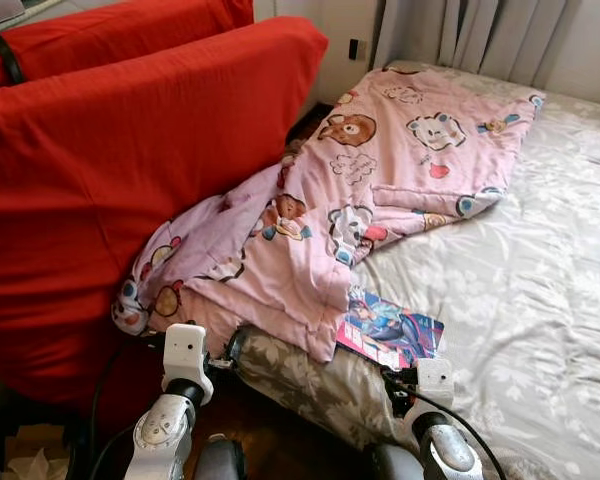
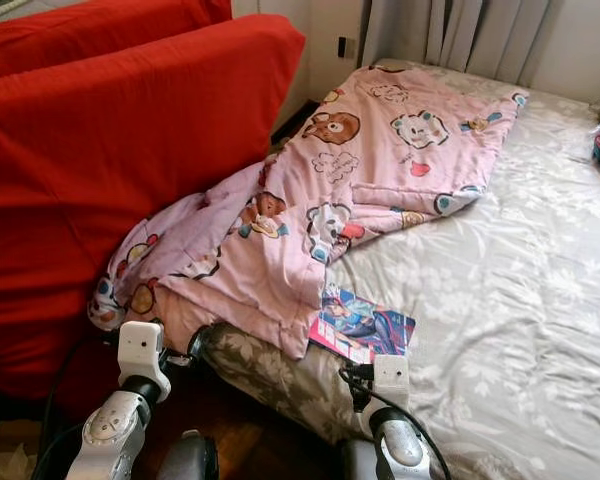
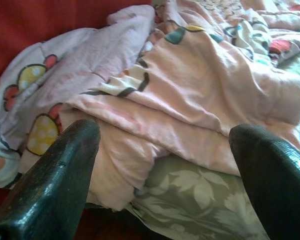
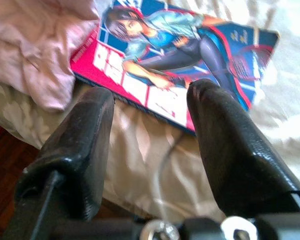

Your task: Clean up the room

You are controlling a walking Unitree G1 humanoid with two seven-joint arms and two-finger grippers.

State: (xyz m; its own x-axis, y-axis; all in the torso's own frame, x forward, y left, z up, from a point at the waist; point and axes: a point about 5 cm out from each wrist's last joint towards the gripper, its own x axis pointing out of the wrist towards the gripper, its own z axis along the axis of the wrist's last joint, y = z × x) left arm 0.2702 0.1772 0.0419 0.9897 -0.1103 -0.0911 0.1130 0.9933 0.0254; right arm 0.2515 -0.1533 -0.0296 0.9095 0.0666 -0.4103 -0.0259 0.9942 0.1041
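Lying just beyond right gripper (image 4: 152,107) — magazine (image 4: 180,60).

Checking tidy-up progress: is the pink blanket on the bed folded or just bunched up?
Bunched, not folded. The blanket lies rumpled slantwise across the bed, one end crumpled against the red sofa and hanging over the bed's corner, partly covering a magazine.

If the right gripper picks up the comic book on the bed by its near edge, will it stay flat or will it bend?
The comic book looks thin with a soft cover, so it will probably droop when held by one edge. Its glossy cover may slip between the fingers of the open right gripper. One corner lies under the pink blanket, which may drag a little.
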